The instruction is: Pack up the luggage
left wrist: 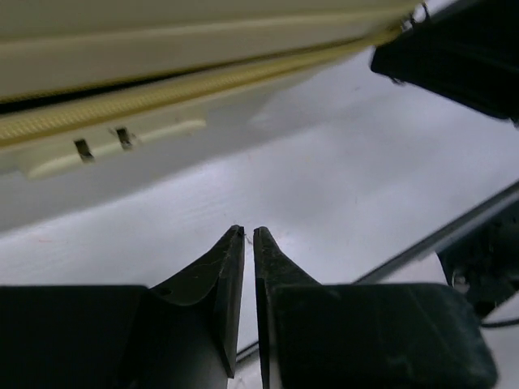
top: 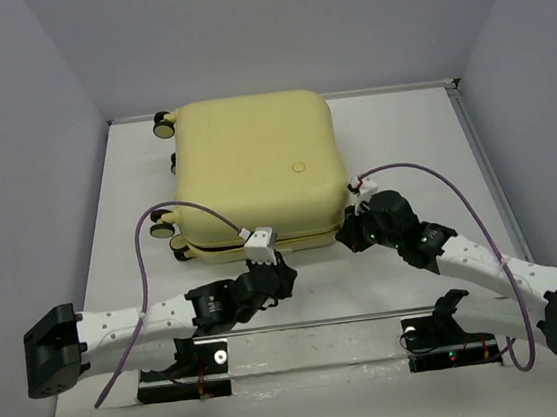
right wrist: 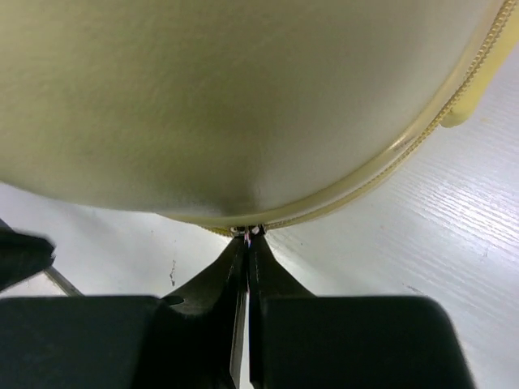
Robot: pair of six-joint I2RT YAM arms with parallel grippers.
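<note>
The luggage [top: 254, 166] is a pale yellow hard-shell suitcase lying flat and closed on the white table, its casters [top: 162, 124] on the left side. My right gripper [top: 350, 233] is at its front right corner. In the right wrist view the gripper [right wrist: 249, 232] is shut on the small zipper pull [right wrist: 258, 230] on the zipper line under the shell [right wrist: 243, 97]. My left gripper [top: 283, 268] is just in front of the suitcase's front edge. In the left wrist view the gripper [left wrist: 249, 233] is slightly open and empty, below the zipper seam [left wrist: 162, 93].
A metal rail [top: 322, 322] runs across the table's near edge between the arm mounts. Grey walls enclose the table on the left, back and right. The right arm's black wrist [left wrist: 462, 57] shows at the upper right of the left wrist view.
</note>
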